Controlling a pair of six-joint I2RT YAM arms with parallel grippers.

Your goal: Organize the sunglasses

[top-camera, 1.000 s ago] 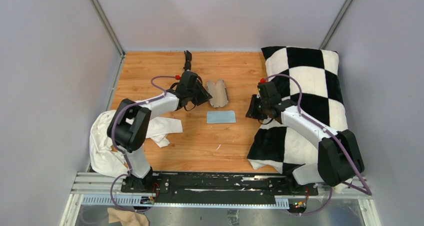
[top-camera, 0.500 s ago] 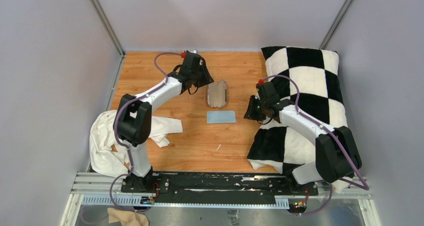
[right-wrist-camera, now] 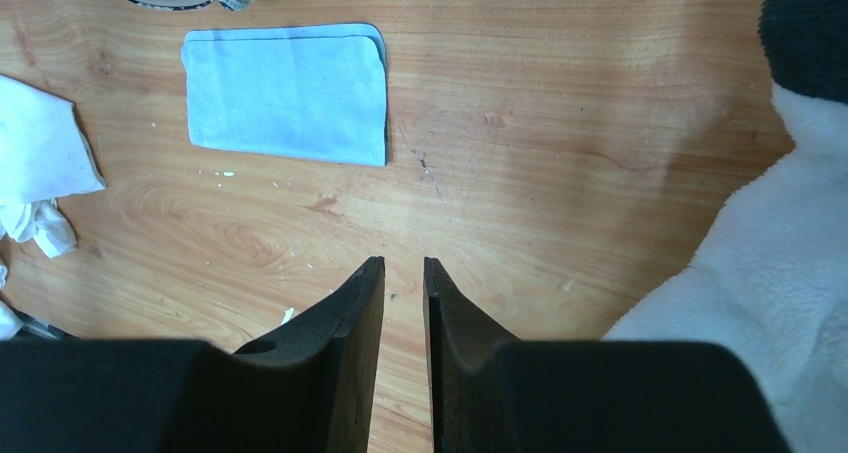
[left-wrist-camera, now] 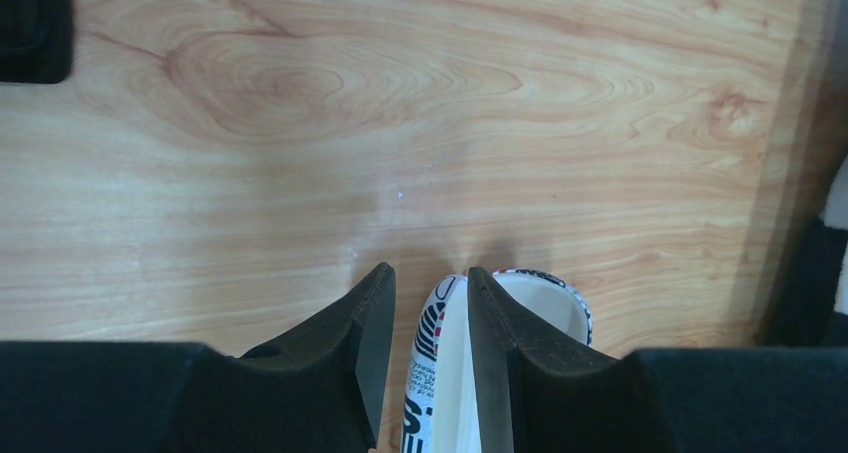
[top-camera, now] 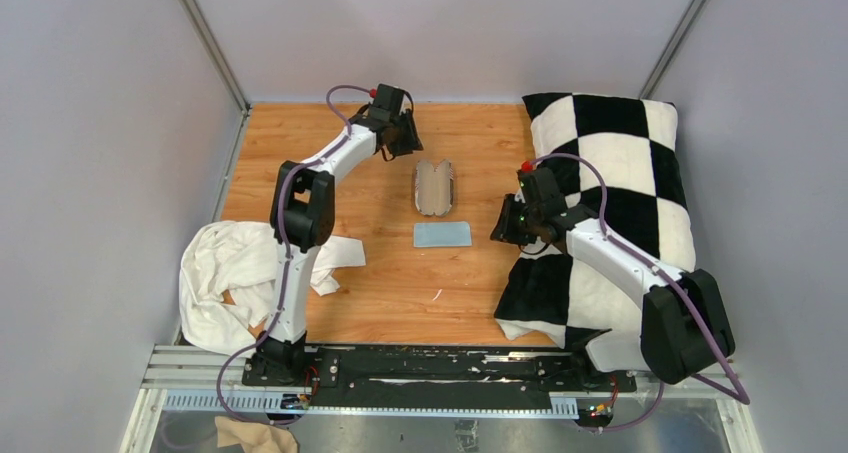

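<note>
Light wooden tabletop (top-camera: 319, 131) under black left gripper (left-wrist-camera: 430, 270) and right gripper (right-wrist-camera: 403, 261), both slightly parted, empty; white-lined oblong case (left-wrist-camera: 540, 298) shows unreadable black-red lettering

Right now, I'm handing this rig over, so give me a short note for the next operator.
Left gripper: open, empty, hanging near the far end of the case.
Right gripper: barely open, empty, over bare table beside the pillow.
Sunglasses: likely the black shape beyond the case; hidden from above.
Cloth: flat, on the arms' side of the case.
Done: case lies open.
To do: grasp sunglasses, put them in the case.
</note>
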